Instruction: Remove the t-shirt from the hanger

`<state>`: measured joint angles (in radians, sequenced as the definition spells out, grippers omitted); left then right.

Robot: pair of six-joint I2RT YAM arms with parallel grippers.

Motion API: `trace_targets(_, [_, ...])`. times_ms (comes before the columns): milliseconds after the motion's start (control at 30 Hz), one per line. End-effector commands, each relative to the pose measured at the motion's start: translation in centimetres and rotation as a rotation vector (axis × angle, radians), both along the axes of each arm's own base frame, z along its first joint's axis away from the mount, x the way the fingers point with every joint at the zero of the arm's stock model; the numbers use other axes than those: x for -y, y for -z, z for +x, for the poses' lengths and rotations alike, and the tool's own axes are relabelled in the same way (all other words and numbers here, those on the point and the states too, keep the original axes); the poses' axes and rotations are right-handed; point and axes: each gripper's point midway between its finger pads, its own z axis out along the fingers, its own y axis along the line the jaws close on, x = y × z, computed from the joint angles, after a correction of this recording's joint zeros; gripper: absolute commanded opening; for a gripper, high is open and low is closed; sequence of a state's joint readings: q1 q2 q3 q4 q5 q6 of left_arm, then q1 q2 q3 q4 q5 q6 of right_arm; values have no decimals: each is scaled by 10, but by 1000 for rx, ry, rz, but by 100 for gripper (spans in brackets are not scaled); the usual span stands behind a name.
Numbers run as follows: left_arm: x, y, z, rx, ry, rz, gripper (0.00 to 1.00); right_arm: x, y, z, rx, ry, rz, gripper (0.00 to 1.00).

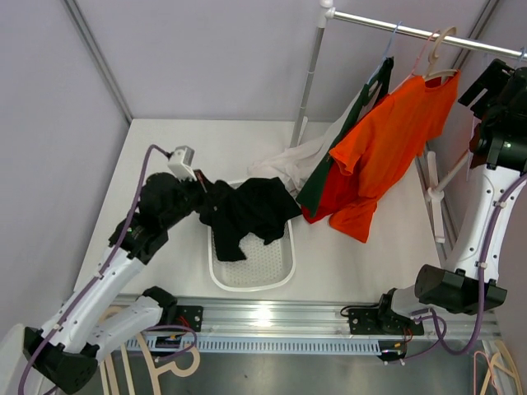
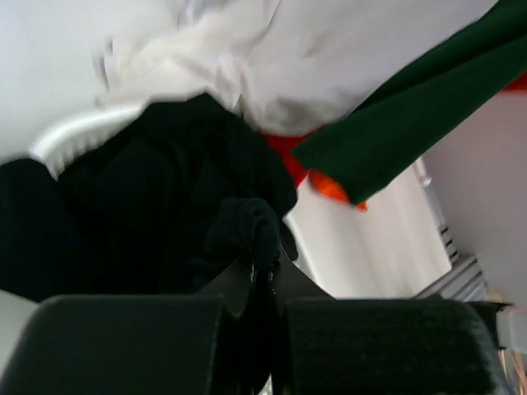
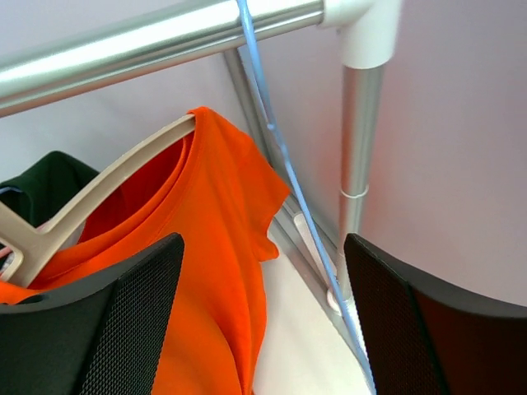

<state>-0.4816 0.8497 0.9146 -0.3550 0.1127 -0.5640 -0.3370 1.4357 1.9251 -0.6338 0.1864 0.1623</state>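
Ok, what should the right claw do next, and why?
The right gripper is open and empty, and the orange t-shirt still hangs on the beige hanger just ahead. So it should probably ease forward until the shirt's shoulder sits between its fingers.

White basket [image 1: 217,273] sits on table [image 1: 370,263]; green cloth [image 1: 323,184], perhaps a shirt, hangs from rail [image 1: 362,20].

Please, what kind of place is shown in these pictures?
Probably a robot test cell arranged like a laundry corner: plain grey walls, a clothes rail with hung t-shirts, and a white basket on a table.
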Motion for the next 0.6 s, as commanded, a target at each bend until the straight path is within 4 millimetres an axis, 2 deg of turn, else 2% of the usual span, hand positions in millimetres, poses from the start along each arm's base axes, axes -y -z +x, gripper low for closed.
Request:
trace_targets(0, [9, 62, -20, -166, 29, 42, 1, 0, -29, -23, 53, 51, -19, 83])
trace_targets(100, [25, 103, -36, -259, 77, 118, 1, -5, -36, -32, 78, 43, -13, 84])
trace_targets(133, [30, 125, -37, -322, 89, 152, 1, -8, -35, -33, 76, 35, -10, 84])
trace_targets(200, [46, 148, -41, -396, 147, 145, 1, -15, -41, -39, 93, 13, -6, 87])
trace_targets(233, [50, 170, -40, -458, 155, 173, 1, -19, -42, -41, 94, -1, -6, 90])
trace_targets(267, [57, 173, -39, -478, 179, 171, 6, -23, -45, -43, 102, -10, -7, 94])
trace_targets(300, [62, 172, -34, -472, 188, 167, 23, -25, -47, -45, 107, -16, -6, 99])
trace_targets(367, [67, 173, -26, -480, 183, 173, 71, -30, -54, -51, 115, -25, -10, 100])
trace_targets(433, [71, 166, -20, -445, 187, 163, 74, -32, -56, -54, 117, -28, -7, 99])
trace_targets(467, [71, 160, -19, -428, 186, 160, 82, -34, -58, -55, 122, -34, -7, 99])
trace_targets(500, [71, 151, -12, -394, 182, 170, 86, -36, -59, -56, 126, -42, -6, 100])
trace_targets(567, [62, 159, -11, -424, 151, 231, 87, -41, -60, -56, 133, -63, 2, 99])
